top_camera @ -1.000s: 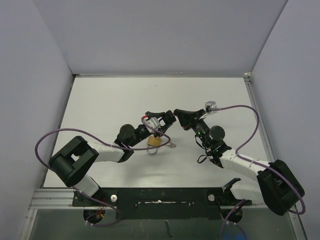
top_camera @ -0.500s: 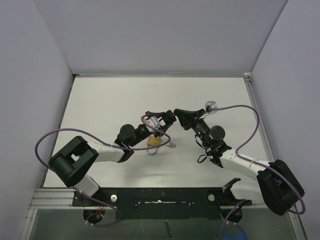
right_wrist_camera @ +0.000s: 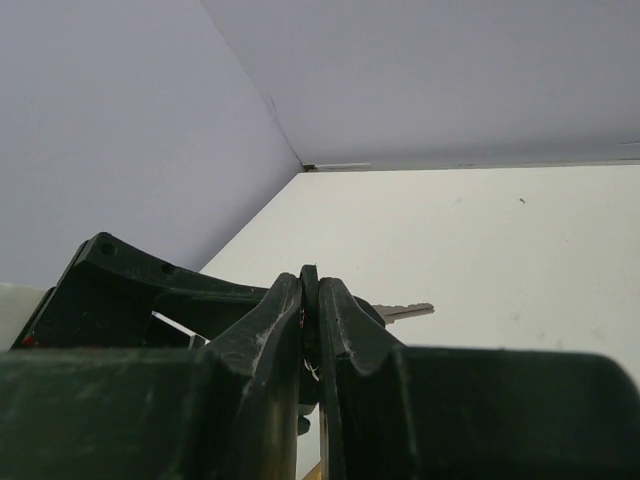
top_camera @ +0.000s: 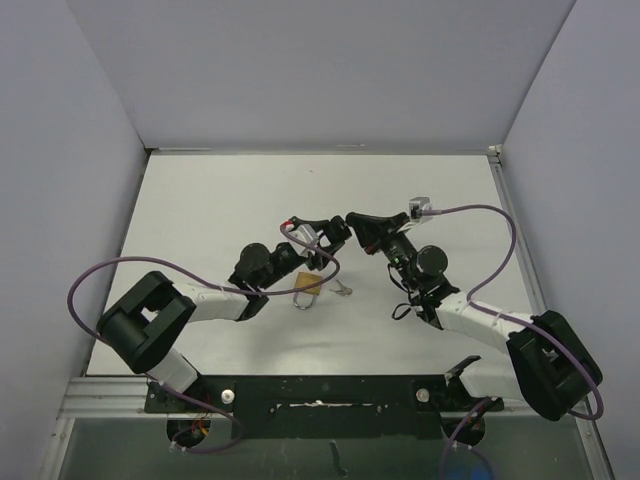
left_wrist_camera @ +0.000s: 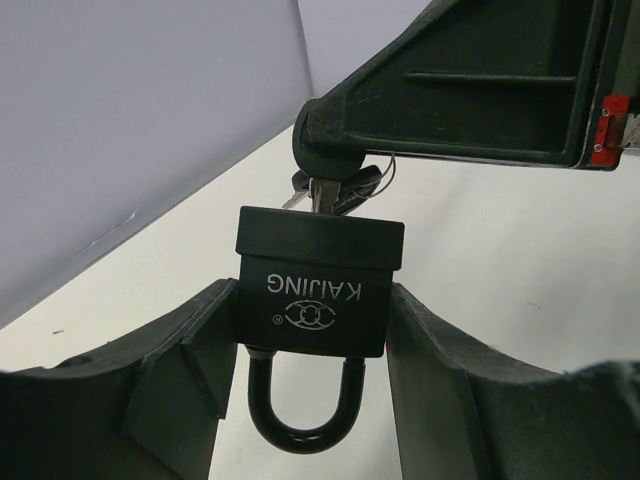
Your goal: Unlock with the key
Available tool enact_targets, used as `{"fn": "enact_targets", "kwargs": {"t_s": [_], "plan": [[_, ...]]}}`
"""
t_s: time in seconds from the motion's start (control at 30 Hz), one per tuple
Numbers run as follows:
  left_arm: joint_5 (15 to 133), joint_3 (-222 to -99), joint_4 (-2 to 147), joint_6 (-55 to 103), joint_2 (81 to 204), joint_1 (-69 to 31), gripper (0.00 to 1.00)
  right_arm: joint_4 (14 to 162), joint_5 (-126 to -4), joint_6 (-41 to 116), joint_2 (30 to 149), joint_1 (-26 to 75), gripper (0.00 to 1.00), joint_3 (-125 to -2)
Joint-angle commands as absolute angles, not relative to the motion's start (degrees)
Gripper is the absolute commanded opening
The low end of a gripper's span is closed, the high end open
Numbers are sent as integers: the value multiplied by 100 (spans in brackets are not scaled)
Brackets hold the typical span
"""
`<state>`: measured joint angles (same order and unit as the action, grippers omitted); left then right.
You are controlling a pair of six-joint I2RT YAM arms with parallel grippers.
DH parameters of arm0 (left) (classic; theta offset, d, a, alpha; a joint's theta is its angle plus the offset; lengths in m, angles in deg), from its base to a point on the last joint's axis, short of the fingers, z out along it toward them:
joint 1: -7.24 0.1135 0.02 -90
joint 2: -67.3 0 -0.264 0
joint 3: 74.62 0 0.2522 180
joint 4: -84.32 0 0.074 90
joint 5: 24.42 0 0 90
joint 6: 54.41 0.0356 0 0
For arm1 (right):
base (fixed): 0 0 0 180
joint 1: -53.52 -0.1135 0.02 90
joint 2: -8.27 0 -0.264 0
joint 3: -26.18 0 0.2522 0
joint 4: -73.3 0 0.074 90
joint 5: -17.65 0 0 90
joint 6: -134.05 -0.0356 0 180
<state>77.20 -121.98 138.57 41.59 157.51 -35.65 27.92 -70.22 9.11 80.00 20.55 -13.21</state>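
In the left wrist view my left gripper (left_wrist_camera: 315, 305) is shut on a black padlock (left_wrist_camera: 320, 290) marked KAIJING, gripping its body on both sides, with the closed shackle (left_wrist_camera: 300, 420) pointing at the camera. A key (left_wrist_camera: 322, 192) sits in the far end of the padlock. My right gripper (left_wrist_camera: 330, 140) holds that key. In the right wrist view my right gripper (right_wrist_camera: 310, 285) is shut on the key's head, and a spare key (right_wrist_camera: 405, 311) on the ring sticks out to the right. In the top view the left gripper (top_camera: 327, 238) and right gripper (top_camera: 351, 223) meet tip to tip above the table's middle.
A brass-coloured padlock (top_camera: 310, 285) with a metal shackle lies on the white table (top_camera: 200, 200) just below the grippers, with small keys (top_camera: 343, 290) beside it. Grey walls enclose the left, back and right. Purple cables loop off both arms.
Both grippers, still joined at the padlock and key, have shifted slightly toward the back and left, showing more of the brass padlock on the table.
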Motion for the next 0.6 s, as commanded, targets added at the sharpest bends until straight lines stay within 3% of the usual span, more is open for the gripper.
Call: {"fn": "enact_targets", "kwargs": {"t_s": [0.0, 0.57], "plan": [[7379, -12966, 15757, 3259, 15193, -3068, 0, 3829, -6248, 964, 8013, 1972, 0, -1247], [7428, -13049, 15749, 3385, 15247, -2967, 0, 4673, -5698, 518, 8464, 2014, 0, -1723]]}}
